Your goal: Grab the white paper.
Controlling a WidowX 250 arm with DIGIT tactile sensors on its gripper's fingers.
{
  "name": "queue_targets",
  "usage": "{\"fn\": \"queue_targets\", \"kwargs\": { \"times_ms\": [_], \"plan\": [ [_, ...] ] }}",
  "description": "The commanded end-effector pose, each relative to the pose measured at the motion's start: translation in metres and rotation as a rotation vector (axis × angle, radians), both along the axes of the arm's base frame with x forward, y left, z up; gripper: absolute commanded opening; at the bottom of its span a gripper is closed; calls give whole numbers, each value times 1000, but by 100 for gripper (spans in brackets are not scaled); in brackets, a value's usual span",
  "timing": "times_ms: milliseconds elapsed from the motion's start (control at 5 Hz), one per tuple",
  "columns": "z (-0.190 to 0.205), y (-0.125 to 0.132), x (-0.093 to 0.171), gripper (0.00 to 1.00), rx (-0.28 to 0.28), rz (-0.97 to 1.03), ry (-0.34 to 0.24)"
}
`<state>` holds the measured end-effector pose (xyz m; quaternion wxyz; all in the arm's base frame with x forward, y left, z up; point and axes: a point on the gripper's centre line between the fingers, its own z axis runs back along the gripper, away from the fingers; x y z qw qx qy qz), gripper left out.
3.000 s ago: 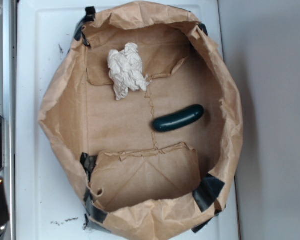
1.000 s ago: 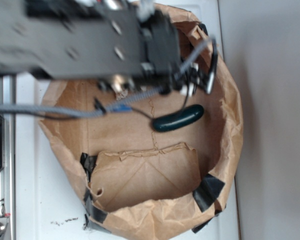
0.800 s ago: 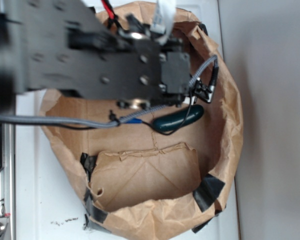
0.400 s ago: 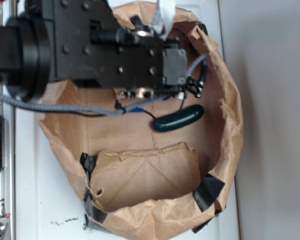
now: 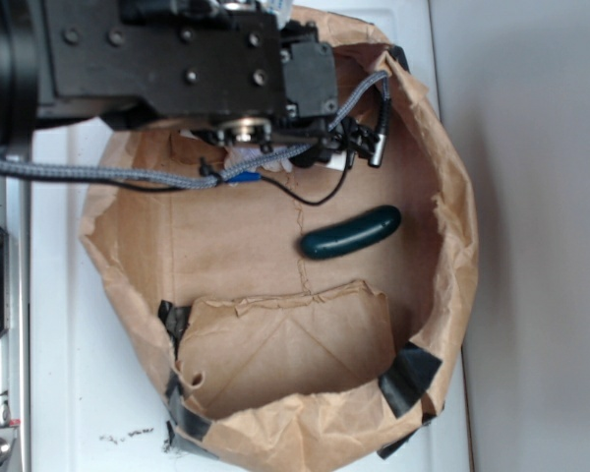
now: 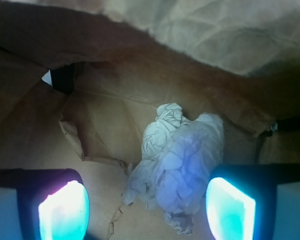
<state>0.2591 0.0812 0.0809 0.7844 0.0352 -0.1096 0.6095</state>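
Hovering over the white paper (image 6: 182, 165), the gripper (image 6: 147, 210) is holding its fingers (image 6: 64, 210) spread wide w/ the wad lying between them on the brown bag (image 5: 275, 354) floor, presumably to straddle it before closing; cucumber (image 5: 350, 234) is lying well apart.

What we cannot see clearly

In the exterior view the robot arm (image 5: 157, 64) covers nearly all of the white paper (image 5: 244, 157), leaving us only a small pale scrap under the wrist; the gripper's fingers are hidden beneath the arm's body there, and the arm itself runs off the top and left edges. The brown paper bag (image 5: 442, 256) has its upper left rim hidden behind the arm. In the wrist view the two fingers (image 6: 65, 210) are cut off by the bottom edge, and the bag's far wall is blurred.
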Motion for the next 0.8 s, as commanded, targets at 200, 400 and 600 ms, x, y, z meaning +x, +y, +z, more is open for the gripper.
{"fn": "queue_targets", "kwargs": {
  "times_ms": [200,400,600],
  "plan": [
    [-7,-1,4,100,48,-13,64],
    [-13,-4,7,100,68,-33,95],
    [-13,-4,-1,81,70,-40,87]
  ]
}}
